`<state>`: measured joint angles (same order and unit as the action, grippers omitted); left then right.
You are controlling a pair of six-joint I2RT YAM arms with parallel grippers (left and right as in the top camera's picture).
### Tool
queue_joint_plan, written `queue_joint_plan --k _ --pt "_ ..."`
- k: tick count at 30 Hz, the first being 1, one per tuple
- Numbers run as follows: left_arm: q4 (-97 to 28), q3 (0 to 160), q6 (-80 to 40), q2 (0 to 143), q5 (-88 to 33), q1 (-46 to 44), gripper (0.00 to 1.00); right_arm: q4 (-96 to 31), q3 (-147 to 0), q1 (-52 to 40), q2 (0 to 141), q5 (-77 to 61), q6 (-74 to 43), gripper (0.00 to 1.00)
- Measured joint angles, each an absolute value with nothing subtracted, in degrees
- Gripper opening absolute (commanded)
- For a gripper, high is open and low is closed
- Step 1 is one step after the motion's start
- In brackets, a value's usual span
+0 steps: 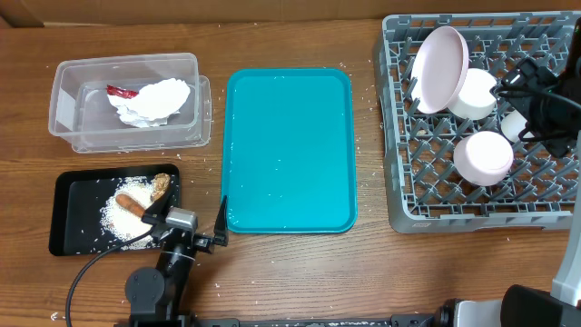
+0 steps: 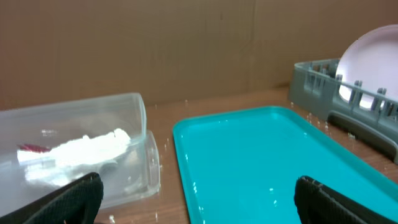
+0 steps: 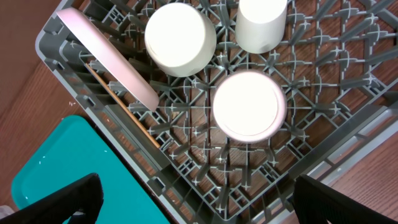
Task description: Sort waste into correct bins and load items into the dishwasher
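Note:
The clear tub [image 1: 68, 86] holds the red wrapper [image 1: 121, 91] and the white napkin [image 1: 152, 100]. The black tray [image 1: 73, 222] holds rice [image 1: 118, 221], the carrot-like stick [image 1: 130, 204] and the brown chunk [image 1: 161, 184]. The grey rack [image 1: 399, 182] holds the plate [image 1: 440, 68] on edge, two upside-down bowls [image 1: 474, 94] [image 1: 484, 156] and the cup [image 1: 515, 124]. My left gripper [image 1: 186, 216] is open and empty between the black tray and the teal tray. My right gripper [image 3: 199, 199] is open and empty above the rack's right side.
A teal tray [image 1: 289, 150] lies in the middle, bare apart from a few white specks. Loose rice grains dot the wood near the rack and the trays. A cardboard wall stands behind the table. The left wrist view shows the tub [image 2: 140, 124] and the teal tray [image 2: 267, 155] ahead.

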<state>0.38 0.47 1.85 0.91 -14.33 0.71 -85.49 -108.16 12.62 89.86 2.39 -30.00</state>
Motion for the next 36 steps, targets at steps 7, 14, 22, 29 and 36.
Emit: queue_joint_plan --k 7,14,22,29,36 --pt "5.04 0.47 1.85 0.86 -14.5 0.71 1.0 -85.47 -108.16 12.6 89.86 2.37 -29.95 1.0" --pt "-2.98 0.47 1.85 0.84 -14.48 0.71 1.0 -85.49 -108.16 12.6 89.86 2.35 -30.0 1.0" --pt "-3.01 0.47 1.85 0.86 -14.48 0.71 1.0 -85.49 -108.16 12.6 89.86 2.39 -29.95 1.0" --pt "-3.01 0.47 1.85 0.86 -14.48 0.71 1.0 -85.49 -108.16 12.6 89.86 2.39 -29.98 1.0" --pt "-3.01 0.47 1.85 0.86 -14.48 0.71 1.0 -85.49 -108.16 12.6 89.86 2.37 -30.0 1.0"
